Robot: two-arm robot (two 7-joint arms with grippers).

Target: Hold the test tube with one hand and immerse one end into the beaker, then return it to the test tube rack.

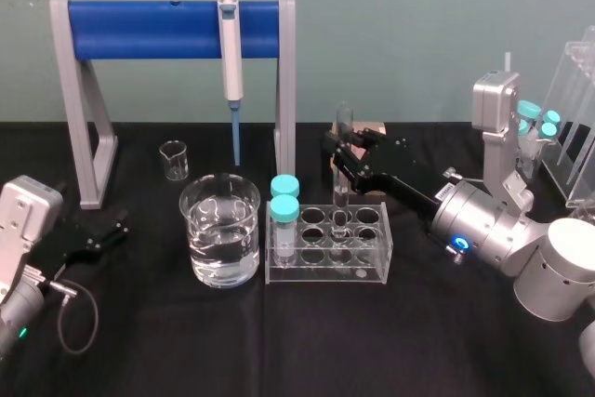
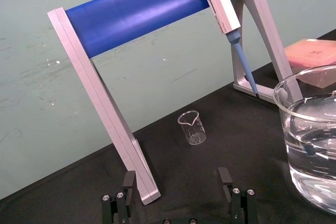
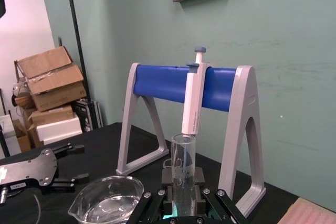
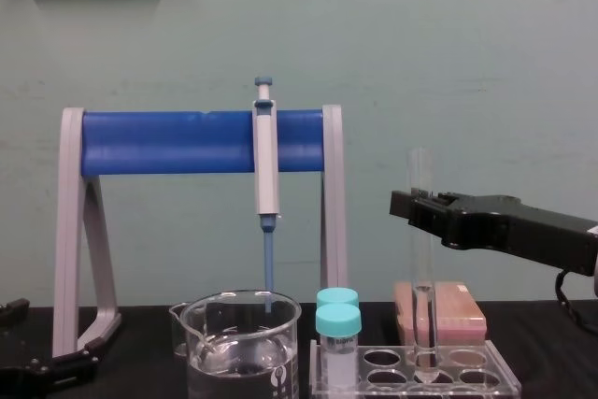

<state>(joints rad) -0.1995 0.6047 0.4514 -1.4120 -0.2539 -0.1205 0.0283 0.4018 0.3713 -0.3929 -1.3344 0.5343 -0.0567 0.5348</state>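
Clear thin-walled glass makes the test tube [image 4: 420,259] light, stiff, smooth and easy to crack, so I judge it wants a gentle squeeze, not a hard clamp. It stands upright right of centre in the chest view, its round end down in a back-row hole of the test tube rack [image 1: 372,267]. The best hold looks to be on the upper half, above the rack plate. That leaves a long bare length below to dip into the beaker [image 1: 197,230], which sits just left of the rack, part full of clear liquid.

The right gripper [image 1: 348,153] reaches in from the right of the head view at that height. In the right wrist view its jaws are drawn in to the tube's width, with a pad at the glass on either side. How firmly they press cannot be read. The left gripper [image 2: 176,182] rests at the lower left of the head view, jaws wide apart and holding nothing.

The tube's bottom blurs behind the acrylic and the neighbouring holes, so how deep it sits is unclear. Two teal-capped tubes [image 1: 284,204] fill the rack's left end. The wrist view's lower edge cuts off the tube below the pads, and whether it holds any liquid is hard to make out.
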